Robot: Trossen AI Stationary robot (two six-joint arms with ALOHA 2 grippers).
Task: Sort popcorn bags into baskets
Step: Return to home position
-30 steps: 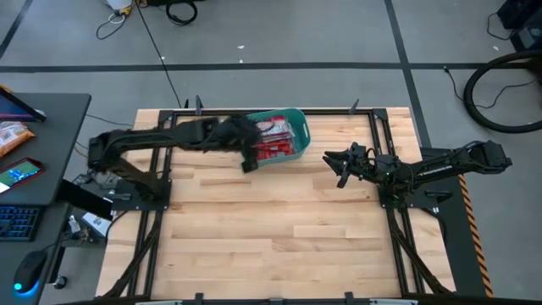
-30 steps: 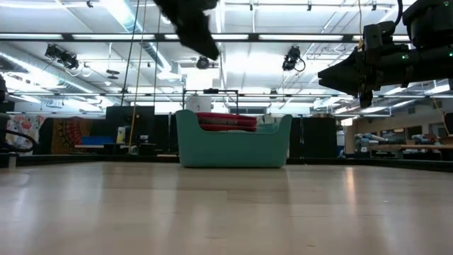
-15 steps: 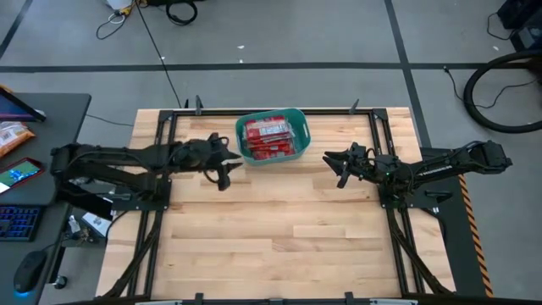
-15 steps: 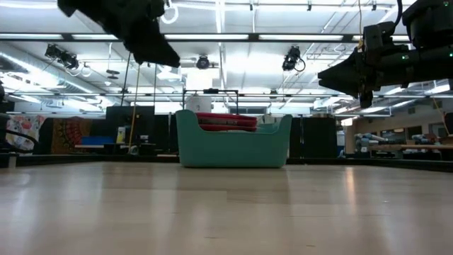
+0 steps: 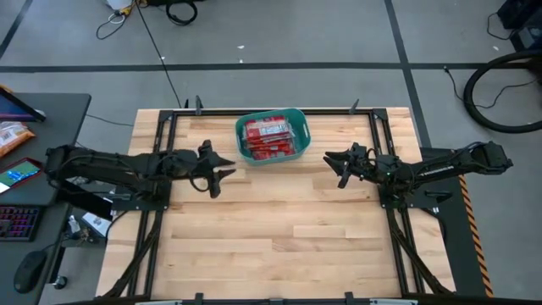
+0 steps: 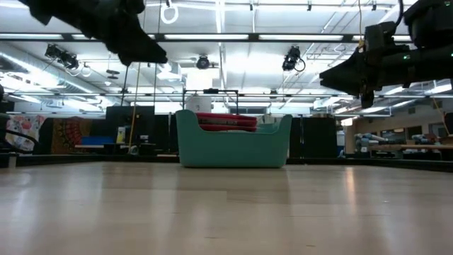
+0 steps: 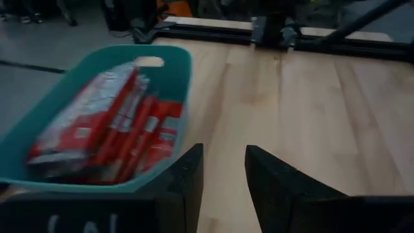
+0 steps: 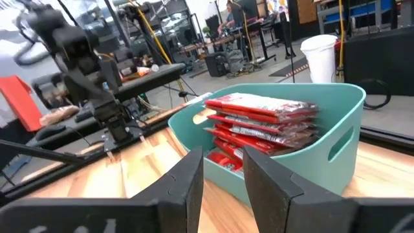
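A teal basket (image 5: 295, 119) stands near the middle of the table's far edge. Several red popcorn bags (image 5: 269, 137) lie stacked flat inside it, and the top of the pile shows above the rim in the low view (image 6: 226, 120). My left gripper (image 5: 222, 166) hovers open above the table to the left of the basket, fingers toward it, holding nothing. In its wrist view the basket (image 7: 169, 65) and bags (image 7: 110, 129) lie ahead of the left gripper (image 7: 224, 175). My right gripper (image 5: 333, 166) hovers open to the right of the basket (image 8: 336, 123), also holding nothing.
Bare wooden tabletop (image 5: 279, 237) spreads across the near half. Dark frame rails (image 5: 161, 127) run along the table's sides. A desk off the table's left carries an orange snack packet (image 5: 13, 135), a phone and a keyboard. People stand far off in the room (image 8: 228, 13).
My left arm has drawn back from above the basket toward the table's left edge and now hovers clear of it, beside its left wall. The basket and the bags have stayed in place.
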